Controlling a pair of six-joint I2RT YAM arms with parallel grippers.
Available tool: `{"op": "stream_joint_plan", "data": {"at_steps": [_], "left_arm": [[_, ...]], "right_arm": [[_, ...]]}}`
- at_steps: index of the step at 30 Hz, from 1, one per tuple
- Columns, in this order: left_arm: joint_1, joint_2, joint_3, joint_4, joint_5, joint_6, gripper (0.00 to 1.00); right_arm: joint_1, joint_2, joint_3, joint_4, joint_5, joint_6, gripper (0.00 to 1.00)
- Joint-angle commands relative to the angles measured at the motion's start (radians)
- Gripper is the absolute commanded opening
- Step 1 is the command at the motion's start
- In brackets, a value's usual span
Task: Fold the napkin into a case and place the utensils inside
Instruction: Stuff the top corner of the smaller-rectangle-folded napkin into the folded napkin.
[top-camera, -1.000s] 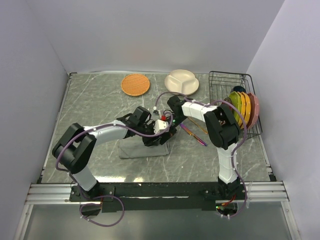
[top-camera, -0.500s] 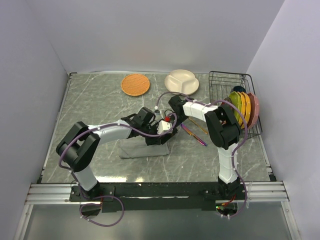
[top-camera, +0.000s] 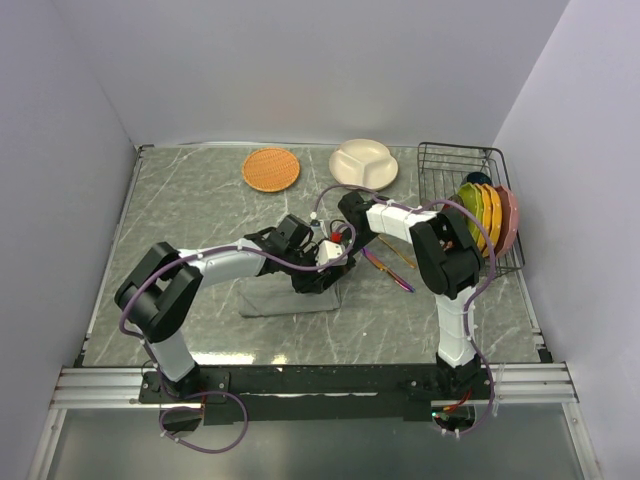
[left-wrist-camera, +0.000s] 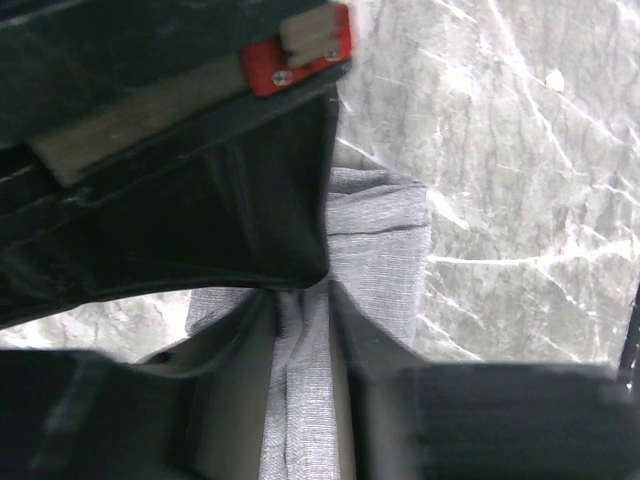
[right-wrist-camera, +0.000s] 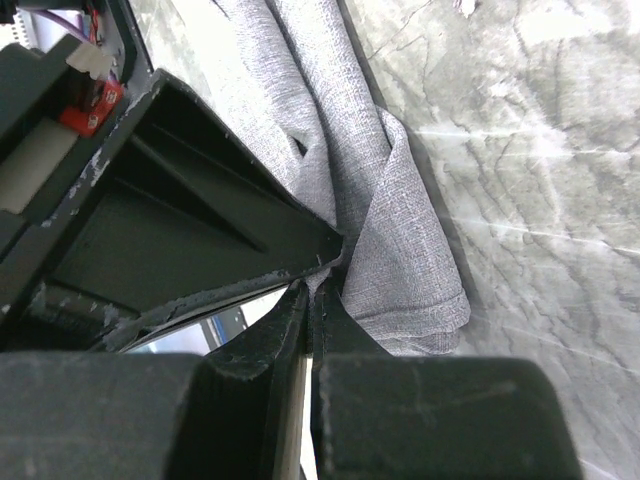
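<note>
Clamping a fold of the grey napkin (left-wrist-camera: 385, 240), the left gripper (left-wrist-camera: 300, 305) holds it on the counter (top-camera: 200, 210); the right gripper (right-wrist-camera: 312, 290) has its jaws together, perhaps nipping the cloth.

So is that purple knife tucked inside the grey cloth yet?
No, the knife lies on the bare table, to the right of the napkin.

Your left arm (top-camera: 215, 265) has swung slightly toward the right of the frame, elbow included. Your left gripper (top-camera: 325, 272) now sits closer under the right gripper (top-camera: 346, 246), at the napkin's (top-camera: 272, 298) right end.
</note>
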Motion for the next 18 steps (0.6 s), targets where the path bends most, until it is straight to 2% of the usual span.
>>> {"op": "stream_joint_plan", "data": {"at_steps": [1,3,4,5,7,8,10,11,14,16,18], "left_arm": [[-0.010,0.022,0.024,-0.003,0.011,-0.004,0.15],[-0.010,0.028,0.029,-0.018,0.011,-0.007,0.07],[-0.010,0.030,0.032,-0.026,0.012,-0.011,0.02],[-0.010,0.027,0.035,-0.042,0.014,-0.020,0.01],[-0.011,0.022,0.034,-0.053,0.014,-0.030,0.01],[-0.011,0.013,0.030,-0.062,0.014,-0.041,0.01],[-0.010,0.002,0.023,-0.061,0.008,-0.050,0.01],[-0.011,-0.004,0.020,-0.061,0.005,-0.061,0.01],[-0.011,-0.018,0.021,-0.062,-0.008,-0.089,0.01],[-0.010,-0.023,0.030,-0.067,-0.012,-0.107,0.01],[-0.011,-0.027,0.032,-0.072,-0.017,-0.139,0.01]], "right_arm": [[-0.012,-0.052,0.007,0.018,-0.031,0.000,0.00],[-0.010,-0.049,0.006,0.018,-0.028,0.009,0.00],[-0.010,-0.048,0.009,0.018,-0.026,0.009,0.04],[-0.010,-0.045,0.013,0.006,-0.026,0.007,0.14],[-0.012,-0.032,0.025,-0.013,-0.020,0.007,0.22],[-0.013,-0.029,0.030,-0.034,-0.017,0.011,0.31],[-0.018,-0.028,0.033,-0.043,-0.017,0.030,0.33],[-0.018,-0.031,0.033,-0.049,-0.019,0.035,0.37],[-0.021,-0.040,0.029,-0.040,0.001,0.053,0.55],[-0.019,-0.041,0.029,-0.024,0.021,0.083,0.56],[-0.019,-0.035,0.029,-0.016,0.032,0.116,0.45]]}}
